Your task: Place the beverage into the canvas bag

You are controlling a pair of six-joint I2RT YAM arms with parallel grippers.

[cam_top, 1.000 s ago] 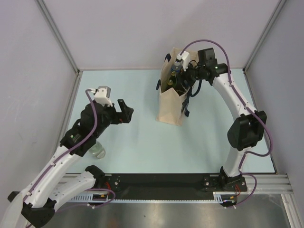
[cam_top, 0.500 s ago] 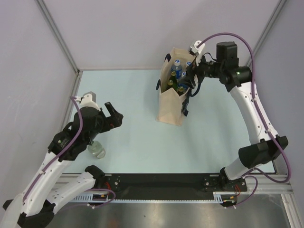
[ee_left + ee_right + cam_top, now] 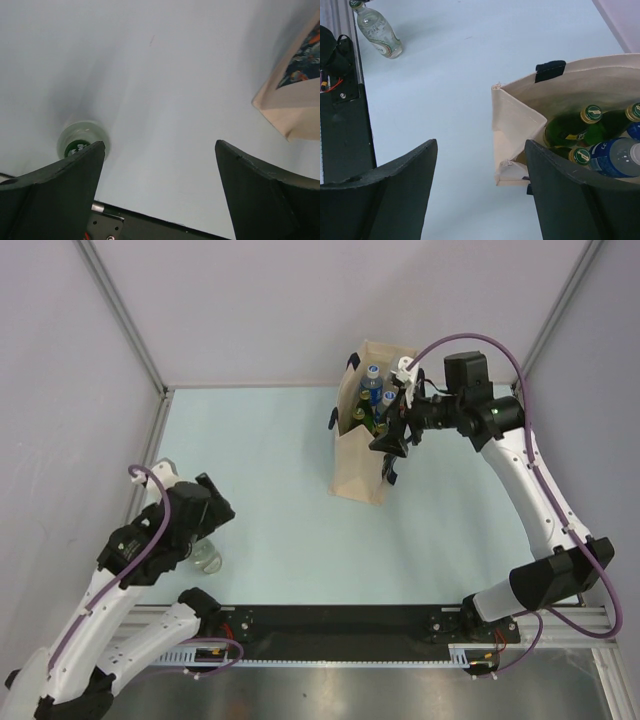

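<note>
The beverage (image 3: 208, 556) — a clear glass bottle with a green cap — stands upright on the pale table (image 3: 290, 530), outside the canvas bag (image 3: 358, 468) and well apart from it. It sits on the near side of the left gripper (image 3: 215, 502), close beside that arm's wrist. In the left wrist view it shows from above at the tip of the gripper's left finger (image 3: 60, 185), with its lower edge hidden behind that finger; it is not between the fingers. The left gripper is spread wide, with only bare table in the gap, and holds nothing. Beyond its right finger a bottom corner of the bag comes into view.

The right gripper (image 3: 392, 436) hangs over the bag's mouth, at the edge nearest that arm. Its fingers stand partly apart — not at their widest — and nothing is between them. From the right wrist camera, one folded corner of the bag's rim lies in the gap between the fingers, and the open mouth spreads out past the right finger (image 3: 570, 200). Inside the bag stand green glass bottles (image 3: 570, 129) with gold caps, and beside them a blue-labelled bottle (image 3: 615, 157), packed close together. A navy strap (image 3: 550, 70) is sewn to the far rim. In this view the beverage stands far beyond the left finger, near the black base rail (image 3: 340, 100).
</note>
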